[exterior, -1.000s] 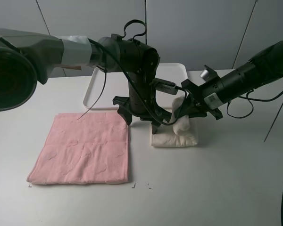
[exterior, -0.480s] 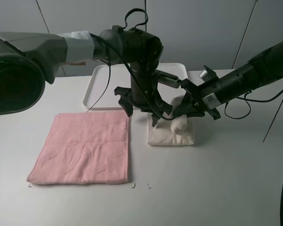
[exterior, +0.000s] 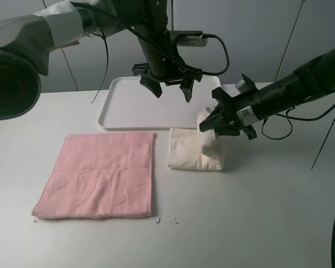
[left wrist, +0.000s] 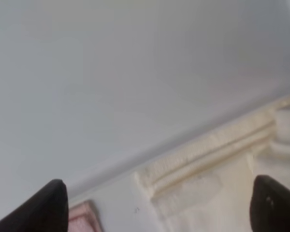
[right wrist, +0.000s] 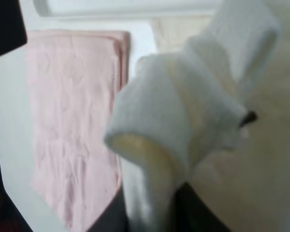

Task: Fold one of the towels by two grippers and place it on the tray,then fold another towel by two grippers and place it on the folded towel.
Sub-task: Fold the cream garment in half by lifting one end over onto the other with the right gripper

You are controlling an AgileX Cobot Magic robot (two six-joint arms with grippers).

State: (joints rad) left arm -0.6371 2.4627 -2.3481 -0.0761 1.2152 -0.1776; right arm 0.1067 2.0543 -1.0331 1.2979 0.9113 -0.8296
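Right fingers (exterior: 211, 126) are opening around the bunched cream towel (exterior: 191, 156); left fingers (exterior: 151, 86) are hovering released over the tray (exterior: 125, 107)

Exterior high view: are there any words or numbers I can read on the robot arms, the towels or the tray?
No text can be read.
White sticker on the right arm: dark print, too small and blurred to read.
Pink towel, cream towel and tray: no writing shows.
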